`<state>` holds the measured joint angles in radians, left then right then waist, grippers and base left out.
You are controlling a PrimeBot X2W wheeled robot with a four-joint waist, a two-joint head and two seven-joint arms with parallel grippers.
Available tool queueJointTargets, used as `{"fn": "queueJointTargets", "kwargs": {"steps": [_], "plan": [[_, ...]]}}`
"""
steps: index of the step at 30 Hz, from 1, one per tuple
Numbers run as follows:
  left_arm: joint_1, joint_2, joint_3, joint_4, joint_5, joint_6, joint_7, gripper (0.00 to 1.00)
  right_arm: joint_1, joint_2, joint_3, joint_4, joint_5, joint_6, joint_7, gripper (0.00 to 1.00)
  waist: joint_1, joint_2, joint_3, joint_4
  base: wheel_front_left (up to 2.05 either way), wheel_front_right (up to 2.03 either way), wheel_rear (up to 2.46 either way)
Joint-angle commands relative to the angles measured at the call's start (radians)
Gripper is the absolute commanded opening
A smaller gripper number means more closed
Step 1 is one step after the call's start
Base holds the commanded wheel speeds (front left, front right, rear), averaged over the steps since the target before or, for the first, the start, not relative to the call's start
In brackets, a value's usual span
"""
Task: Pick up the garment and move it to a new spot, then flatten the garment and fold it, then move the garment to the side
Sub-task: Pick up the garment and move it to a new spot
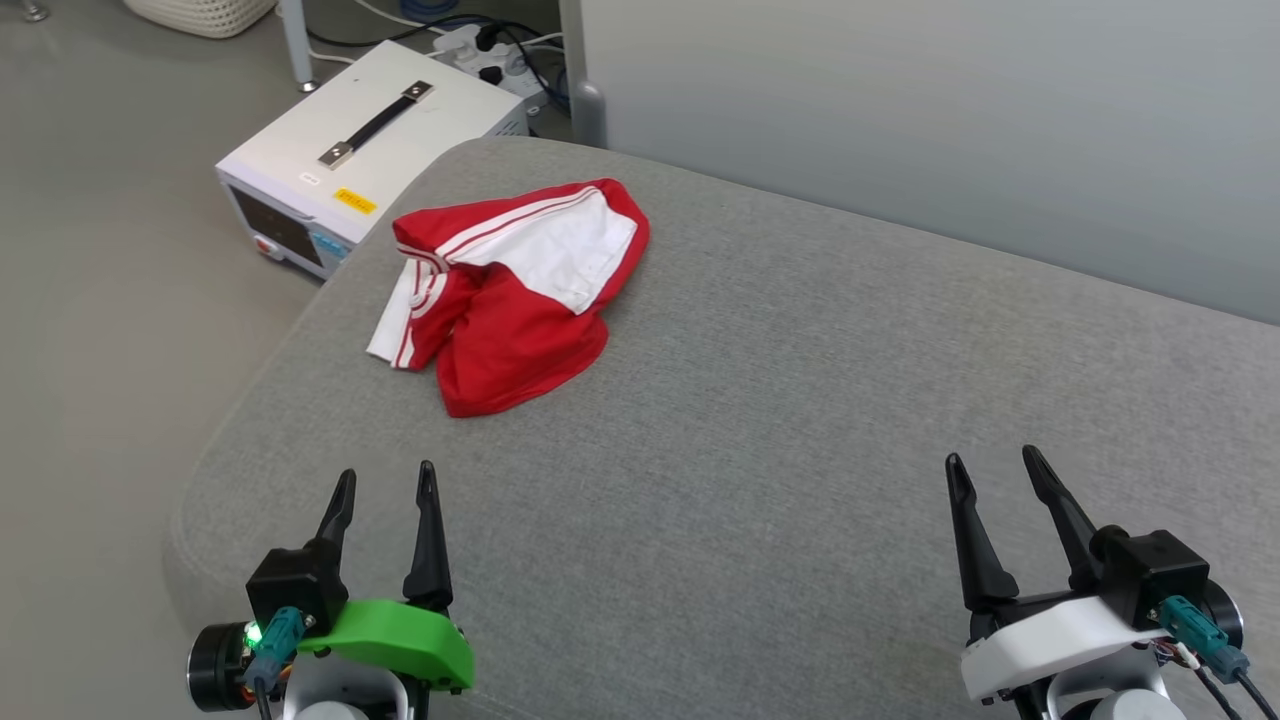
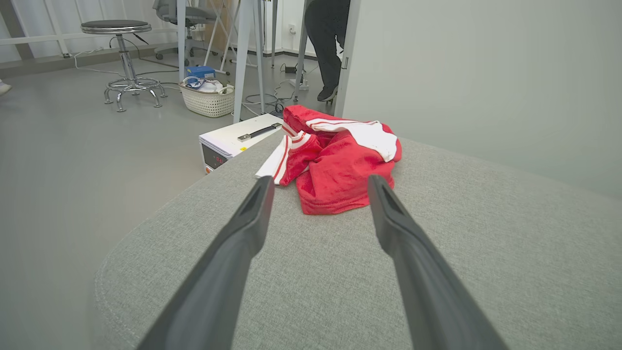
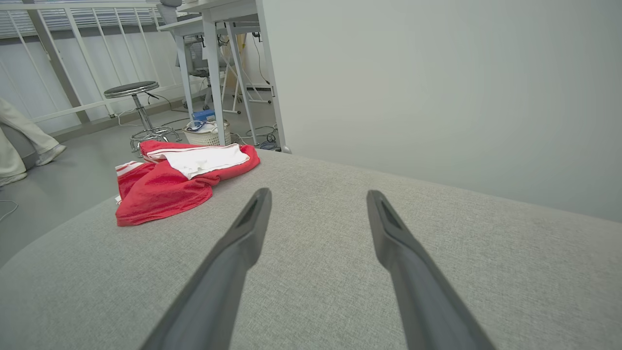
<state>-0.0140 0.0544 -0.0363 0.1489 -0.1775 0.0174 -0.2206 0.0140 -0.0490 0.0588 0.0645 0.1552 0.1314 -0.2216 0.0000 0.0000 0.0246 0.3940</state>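
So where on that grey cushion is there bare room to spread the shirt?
Bare: the middle and right of the grey cushion, between the garment, the wall panel, the left gripper and the right gripper. Crowded: the far left corner, where the garment lies crumpled near the white box.

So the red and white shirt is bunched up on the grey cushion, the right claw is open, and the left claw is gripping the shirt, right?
Not quite. The left claw is open too and grips nothing: the head view shows it short of the shirt, with bare cushion between them. The rest stands: shirt bunched up, right claw open.
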Motion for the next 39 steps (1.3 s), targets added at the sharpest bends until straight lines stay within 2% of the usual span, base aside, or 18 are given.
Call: {"fn": "queueJointTargets", "kwargs": {"steps": [1, 13, 17, 20, 23, 27, 31, 39], "plan": [[0.011, -0.004, -0.005, 0.004, -0.014, -0.002, -0.01, 1.0, 0.008, -0.001, 0.002, 0.004, 0.009, -0.001, -0.01, 1.0, 0.0, 0.0, 0.004, 0.027, 0.0, 0.0, 0.0], [0.008, -0.004, -0.012, 0.019, -0.026, -0.004, -0.038, 1.0, 0.001, -0.001, 0.02, 0.013, 0.018, -0.001, -0.037, 1.0, 0.0, 0.0, 0.031, 0.064, 0.0, 0.0, 0.0], [-0.013, -0.004, -0.023, 0.072, -0.035, -0.038, -0.041, 1.0, -0.007, -0.001, 0.028, 0.007, 0.005, -0.001, -0.04, 1.0, 0.0, 0.0, 0.061, 0.054, 0.0, 0.0, 0.0], [-0.066, -0.002, -0.035, 0.14, -0.051, -0.095, -0.041, 1.0, -0.021, -0.001, 0.031, 0.0, -0.017, -0.001, -0.04, 1.0, 0.0, 0.0, 0.097, 0.035, 0.0, 0.0, 0.0], [-0.153, 0.032, -0.063, 0.234, -0.056, -0.126, -0.039, 1.0, -0.039, -0.001, 0.036, -0.01, -0.037, -0.001, -0.04, 1.0, 0.0, 0.0, 0.138, 0.008, 0.0, 0.0, 0.0], [-0.306, 0.087, -0.101, 0.324, -0.09, -0.143, 0.035, 1.0, -0.061, -0.001, 0.045, -0.024, -0.058, -0.001, -0.04, 1.0, 0.0, 0.0, 0.194, -0.03, 0.0, 0.0, 0.0], [-0.484, 0.173, -0.192, 0.383, -0.15, -0.147, 0.174, 1.0, -0.089, -0.001, 0.06, -0.041, -0.075, -0.001, -0.04, 1.0, 0.0, 0.0, 0.259, -0.076, 0.0, 0.0, 0.0], [-0.754, 0.362, -0.36, 0.446, -0.404, -0.148, 0.495, 1.0, -0.155, -0.001, 0.084, -0.058, -0.092, -0.001, -0.04, 1.0, 0.0, 0.0, 0.378, -0.162, 0.0, 0.0, 0.0]]}}
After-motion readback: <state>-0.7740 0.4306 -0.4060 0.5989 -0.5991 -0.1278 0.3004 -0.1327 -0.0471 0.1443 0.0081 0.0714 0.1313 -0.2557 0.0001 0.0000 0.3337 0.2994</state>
